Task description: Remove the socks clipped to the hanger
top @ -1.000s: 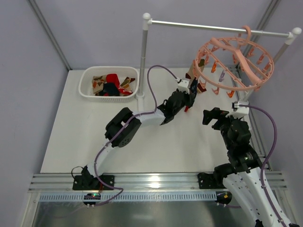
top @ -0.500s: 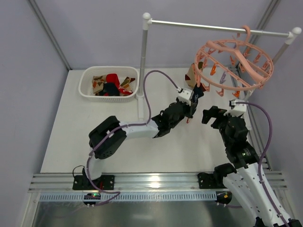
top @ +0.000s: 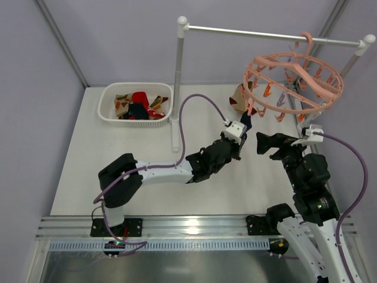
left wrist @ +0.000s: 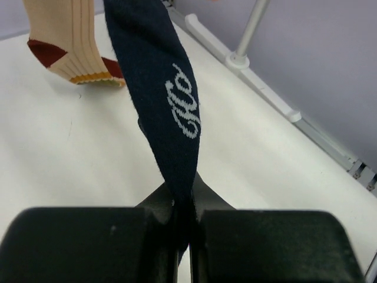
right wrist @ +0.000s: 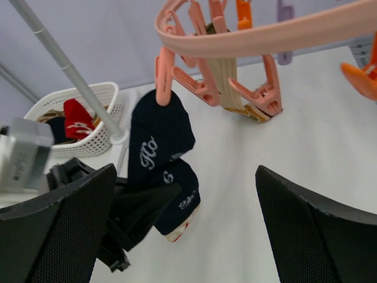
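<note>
The salmon-pink ring hanger (top: pixel 307 71) hangs by its hook from the white rail at the back right; its rim also shows in the right wrist view (right wrist: pixel 265 35). A dark navy sock (top: pixel 245 122) with white lettering hangs from a pink peg at the ring's left edge. My left gripper (top: pixel 239 134) is shut on its middle, and the sock runs taut upward. In the right wrist view the navy sock (right wrist: pixel 156 141) is still clipped. A tan ribbed sock with red heel (top: pixel 238 96) (left wrist: pixel 62 35) (right wrist: pixel 227 82) hangs clipped behind it. My right gripper (top: pixel 264 143) is open and empty, just right of the navy sock.
A white basket (top: pixel 107 107) at the back left holds several socks. The white rail stand's post (top: pixel 178 76) rises beside it, and its second post stands at the far right. Many empty pegs dangle from the ring. The right wall is close to the hanger.
My left gripper has moved up and nearer with the navy sock, drawing it taut. The hanger has turned a little. My right gripper has moved up and turned to face the sock.
</note>
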Robot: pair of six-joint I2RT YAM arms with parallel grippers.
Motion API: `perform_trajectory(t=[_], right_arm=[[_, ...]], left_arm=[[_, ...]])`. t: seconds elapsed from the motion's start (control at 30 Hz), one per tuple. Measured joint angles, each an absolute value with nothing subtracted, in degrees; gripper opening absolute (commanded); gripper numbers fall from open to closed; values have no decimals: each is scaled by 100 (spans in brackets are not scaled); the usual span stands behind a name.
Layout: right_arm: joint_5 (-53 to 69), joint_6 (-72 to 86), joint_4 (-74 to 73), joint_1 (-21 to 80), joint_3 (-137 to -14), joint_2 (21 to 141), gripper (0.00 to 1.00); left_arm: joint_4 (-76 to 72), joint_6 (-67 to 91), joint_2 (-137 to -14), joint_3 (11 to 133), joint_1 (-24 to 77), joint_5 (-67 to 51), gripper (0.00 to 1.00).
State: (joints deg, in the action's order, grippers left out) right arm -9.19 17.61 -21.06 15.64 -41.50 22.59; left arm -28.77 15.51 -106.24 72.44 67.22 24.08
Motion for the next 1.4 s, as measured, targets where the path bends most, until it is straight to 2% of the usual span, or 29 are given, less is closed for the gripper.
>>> perform_trajectory(t=[0.43, 0.93, 1.4], right_arm=[[-274, 1992, -2687, 1566, -6147, 3691, 100], [-484, 2309, -3024, 1601, -5951, 3645, 99], [-867, 2268, -2871, 1608, -5752, 4668, 99]], left_arm=[[-2034, 965, -10237, 7334, 7516, 3260, 0], [-1243, 593, -10359, 7797, 7802, 3806, 0], [-1214, 550, -10447, 7948, 7900, 3850, 0]])
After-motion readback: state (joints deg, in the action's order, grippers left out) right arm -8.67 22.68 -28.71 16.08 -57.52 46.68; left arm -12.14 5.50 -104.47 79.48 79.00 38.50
